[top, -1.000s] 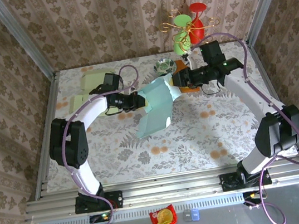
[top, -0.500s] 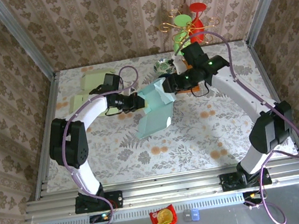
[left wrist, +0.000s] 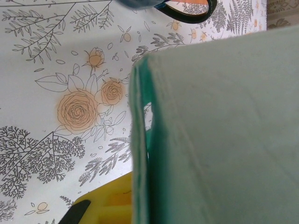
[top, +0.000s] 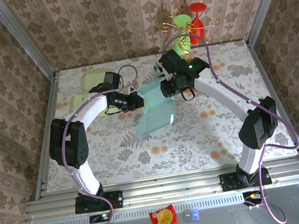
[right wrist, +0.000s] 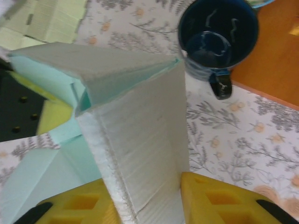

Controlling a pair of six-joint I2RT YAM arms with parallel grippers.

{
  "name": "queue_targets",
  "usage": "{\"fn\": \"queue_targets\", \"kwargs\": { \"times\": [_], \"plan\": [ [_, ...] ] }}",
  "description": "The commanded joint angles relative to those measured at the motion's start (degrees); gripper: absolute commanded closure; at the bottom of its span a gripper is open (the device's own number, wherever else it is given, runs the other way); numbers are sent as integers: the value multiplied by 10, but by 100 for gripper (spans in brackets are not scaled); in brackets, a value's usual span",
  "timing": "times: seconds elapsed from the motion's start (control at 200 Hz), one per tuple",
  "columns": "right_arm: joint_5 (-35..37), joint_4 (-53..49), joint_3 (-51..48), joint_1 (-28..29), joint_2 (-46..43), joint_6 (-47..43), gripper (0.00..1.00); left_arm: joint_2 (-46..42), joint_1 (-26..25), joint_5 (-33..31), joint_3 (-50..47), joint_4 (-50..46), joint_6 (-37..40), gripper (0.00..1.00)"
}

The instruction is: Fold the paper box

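On the floral table [top: 208, 131], a mint corrugated-card box [top: 155, 111] stands half-folded, panels creased into a sharp ridge. The left tool [top: 135, 101] pinches its left wall; the right tool [top: 164, 89] is closing on a top flap between yellow pads [right wrist: 219, 205], set narrow, near a glossy blue mug [right wrist: 217, 37]

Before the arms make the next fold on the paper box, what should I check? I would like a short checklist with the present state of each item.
1. Right tool holds a panel of the paper box: not yet, the panel sits between its jaws, which are still closing.
2. Left tool grips the box wall: ok, its jaws are closed on the wall.
3. Blue mug clear of the panel: cannot tell, it is close to the panel's corner.
4. Tools apart from each other: ok, the box lies between them.
5. Flat cardboard out of the way: ok, at the far left.
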Motion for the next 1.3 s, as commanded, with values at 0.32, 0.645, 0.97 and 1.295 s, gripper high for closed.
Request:
{"fn": "queue_targets", "kwargs": {
  "times": [0.32,0.645,0.97,1.295],
  "plan": [
    [251,-109,47,44,68,66,91,-25,-49,-136,56,-87,-86,100],
    [296,-137,28,50,68,129,100,-34,-79,-202,73,-120,-126,100],
    [321,-143,0,68,54,196,100,-43,-86,-239,49,-100,-149,100],
    [289,-104,-63,83,50,243,100,-44,-87,-259,-52,-12,-154,96]
  ]
}}
